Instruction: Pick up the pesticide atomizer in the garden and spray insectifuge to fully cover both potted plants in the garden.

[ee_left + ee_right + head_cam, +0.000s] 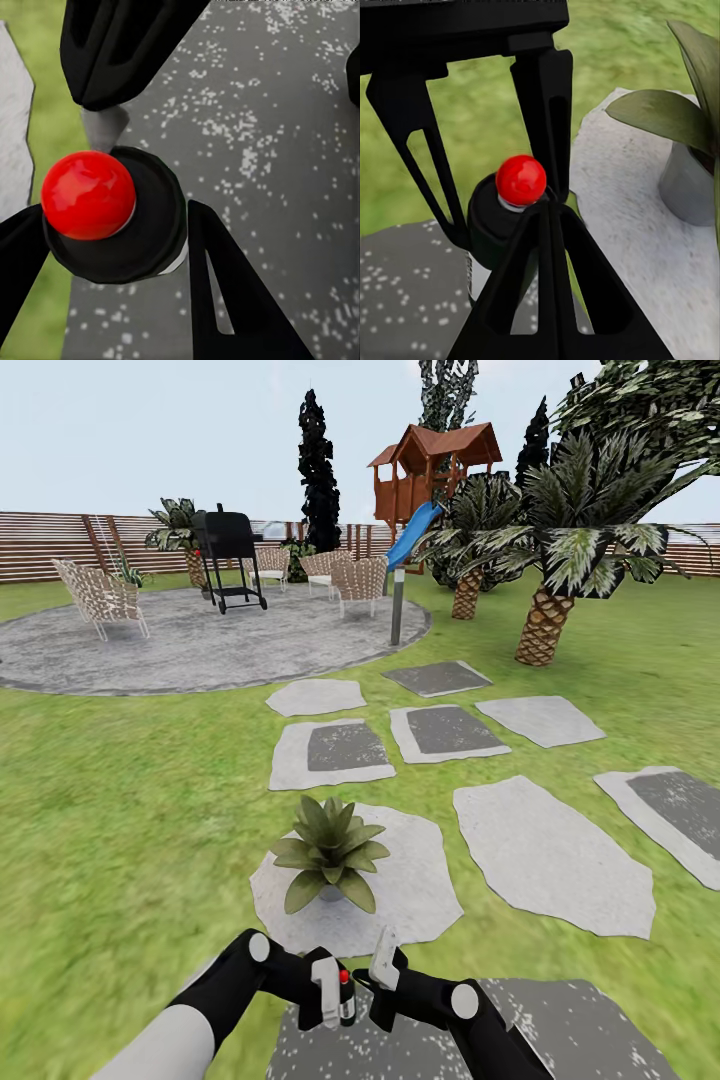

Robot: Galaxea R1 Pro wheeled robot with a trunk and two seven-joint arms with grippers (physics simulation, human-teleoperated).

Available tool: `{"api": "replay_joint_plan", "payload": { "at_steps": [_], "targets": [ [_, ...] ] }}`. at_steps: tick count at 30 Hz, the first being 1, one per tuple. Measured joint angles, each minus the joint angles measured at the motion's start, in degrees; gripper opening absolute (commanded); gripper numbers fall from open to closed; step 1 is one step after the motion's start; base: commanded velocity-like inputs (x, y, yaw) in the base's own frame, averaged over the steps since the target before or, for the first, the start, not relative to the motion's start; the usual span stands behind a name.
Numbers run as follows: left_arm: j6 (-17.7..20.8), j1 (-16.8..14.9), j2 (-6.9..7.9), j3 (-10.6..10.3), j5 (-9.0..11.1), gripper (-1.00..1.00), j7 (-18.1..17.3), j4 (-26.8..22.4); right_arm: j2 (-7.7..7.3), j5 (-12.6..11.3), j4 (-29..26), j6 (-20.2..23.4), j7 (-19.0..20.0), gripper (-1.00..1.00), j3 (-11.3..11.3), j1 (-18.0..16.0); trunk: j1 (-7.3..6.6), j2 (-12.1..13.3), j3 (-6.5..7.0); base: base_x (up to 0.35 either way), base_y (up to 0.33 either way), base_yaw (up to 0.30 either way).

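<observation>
The pesticide atomizer (346, 994) is a small black bottle with a red knob (88, 194). My left gripper (336, 1000) is shut on it, one black finger (225, 292) on each side of its body. My right gripper (385, 966) is shut with nothing in it, and its joined tips (547, 217) rest right beside the red knob (520, 180). One potted plant (330, 849), a low green rosette in a pale pot (690, 184), stands on a pale paver (420, 890) just ahead of both grippers in the garden.
Grey stone pavers (545, 855) lie scattered over the lawn ahead and to the right. Beyond is a round patio (200, 645) with wicker chairs (103, 598), a black grill (228, 555) and a post (396, 610). Palms (548, 610) stand at the right, a slatted fence (40, 545) behind.
</observation>
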Motion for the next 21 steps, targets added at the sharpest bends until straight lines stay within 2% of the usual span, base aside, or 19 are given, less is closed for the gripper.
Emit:
{"api": "replay_joint_plan", "payload": {
  "at_steps": [15,21],
  "targets": [
    [-0.09,-0.09,0.10,-0.07,-0.07,-1.00,-0.06,0.01,-0.03,0.04,0.00,0.00,0.00,-1.00,0.00,0.04,0.00,0.00,0.00,0.000,0.000,0.000],
    [-0.09,0.05,1.03,-0.28,-0.31,-1.00,-0.05,0.09,-0.03,0.04,0.07,0.00,0.00,-1.00,0.00,0.02,0.00,0.00,0.00,0.000,0.000,0.000]
  ]
}}
